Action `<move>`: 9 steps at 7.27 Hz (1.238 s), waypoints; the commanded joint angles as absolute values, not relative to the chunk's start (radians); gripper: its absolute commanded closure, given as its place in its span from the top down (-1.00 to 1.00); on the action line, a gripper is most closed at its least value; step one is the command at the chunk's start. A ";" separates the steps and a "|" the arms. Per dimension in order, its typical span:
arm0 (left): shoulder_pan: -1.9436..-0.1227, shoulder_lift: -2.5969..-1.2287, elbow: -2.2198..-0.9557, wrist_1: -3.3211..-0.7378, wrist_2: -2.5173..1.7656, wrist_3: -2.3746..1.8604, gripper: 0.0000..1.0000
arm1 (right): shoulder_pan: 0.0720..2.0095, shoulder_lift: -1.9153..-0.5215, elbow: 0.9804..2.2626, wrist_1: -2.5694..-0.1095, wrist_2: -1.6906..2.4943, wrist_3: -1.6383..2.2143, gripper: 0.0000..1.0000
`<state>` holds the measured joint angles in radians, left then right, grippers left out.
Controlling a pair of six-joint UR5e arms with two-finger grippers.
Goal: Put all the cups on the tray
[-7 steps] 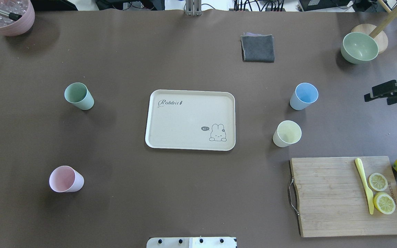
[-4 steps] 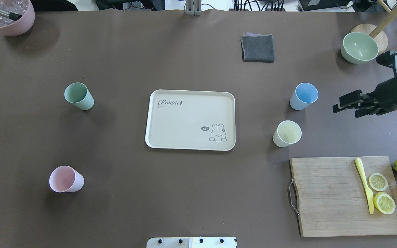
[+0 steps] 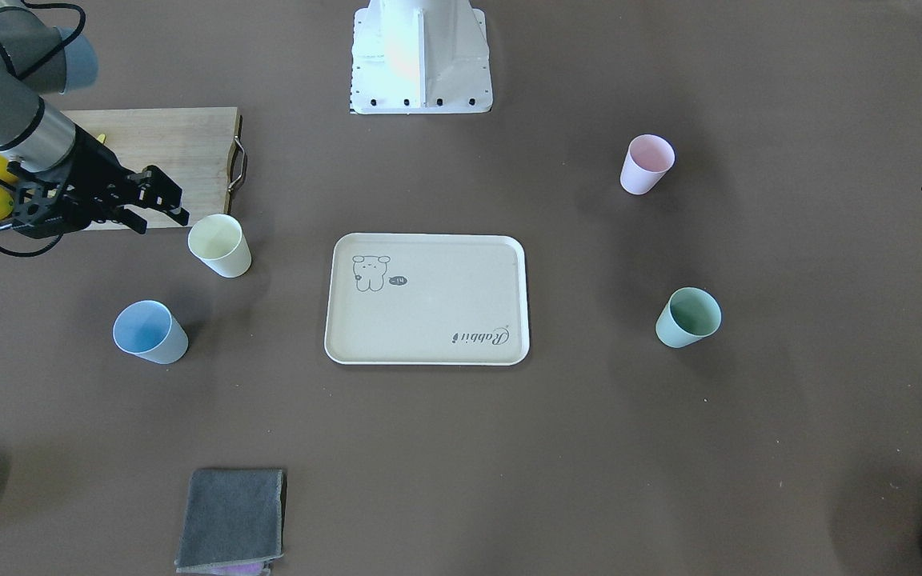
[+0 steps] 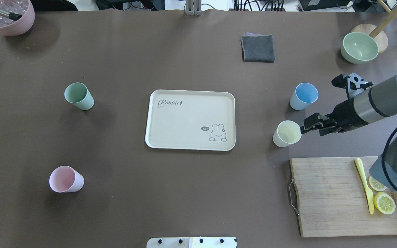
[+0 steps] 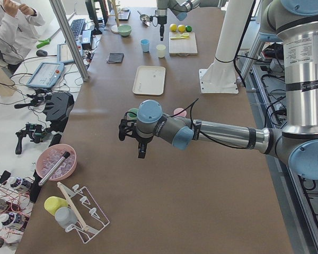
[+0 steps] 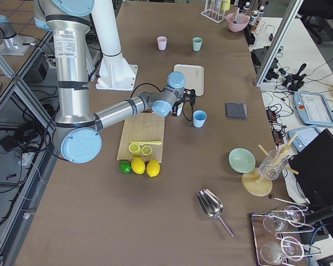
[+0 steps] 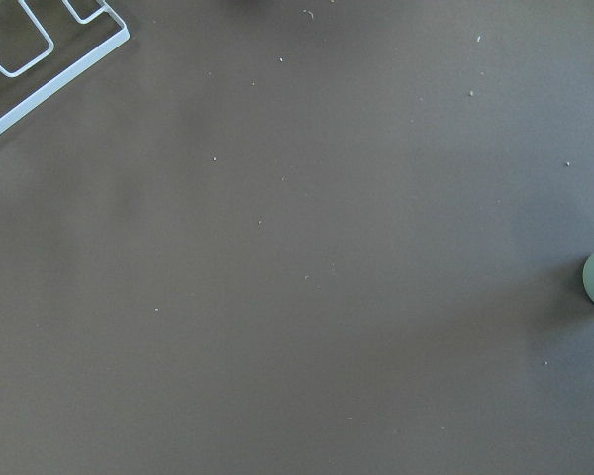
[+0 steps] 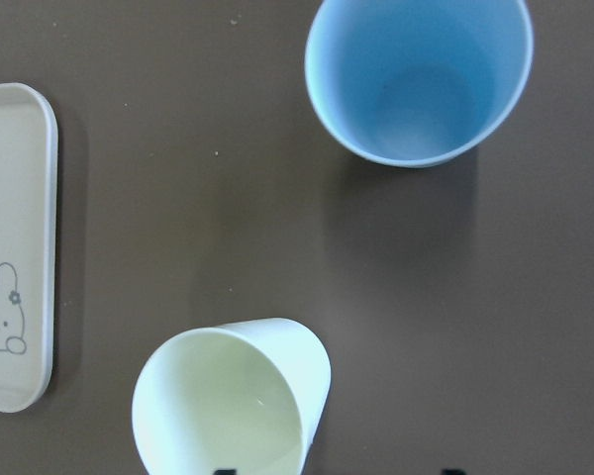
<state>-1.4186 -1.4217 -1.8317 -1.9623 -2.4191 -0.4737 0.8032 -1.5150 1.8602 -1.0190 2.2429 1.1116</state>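
The first pick is judged to be in hand: the right pincer (image 4: pixel 303 127), spread wide and empty, is held just beside the yellow cup (image 4: pixel 287 133), which stands on the table (image 4: pixel 184 193) near the tray (image 4: pixel 190 120), so the cup must next be straddled and gripped.

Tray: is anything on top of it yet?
Nothing. The tray is bare apart from its printed drawing and script, and no part of it is covered. The yellow cup, blue cup, green cup and pink cup stand off it.
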 commanded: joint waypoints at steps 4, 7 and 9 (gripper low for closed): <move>-1.417 -1.393 -1.838 -1.991 -2.421 -0.474 0.95 | 0.770 -1.466 1.847 -1.092 2.217 1.112 -0.56; -1.419 -1.388 -1.838 -1.999 -2.421 -0.472 0.95 | 0.772 -1.466 1.845 -1.094 2.214 1.112 -0.92; -1.419 -1.371 -1.845 -2.011 -2.421 -0.474 0.95 | 0.782 -1.465 1.847 -1.094 2.218 1.112 -1.00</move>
